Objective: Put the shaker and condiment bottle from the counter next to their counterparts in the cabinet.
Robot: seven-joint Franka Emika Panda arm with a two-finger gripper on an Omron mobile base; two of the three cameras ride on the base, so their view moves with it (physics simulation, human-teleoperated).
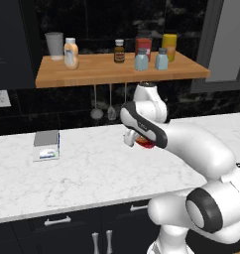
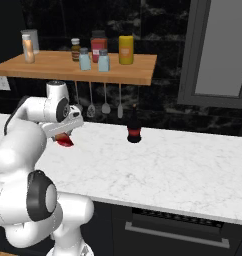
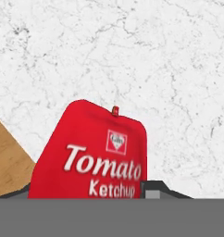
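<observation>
Hand view showed a red tomato ketchup bottle (image 3: 90, 152) close between the gripper (image 3: 93, 192) tips, above the white marble counter (image 3: 169, 60); whether the claw had clamped it was unclear. A centred, firm grip before lifting toward the cabinet (image 1: 92, 77) seemed wise.

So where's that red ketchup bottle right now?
The ketchup bottle sits at the gripper, above the white counter, below the wooden shelf.

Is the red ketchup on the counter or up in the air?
Up in the air. The ketchup sits at the tool, with the white counter below it.
</observation>
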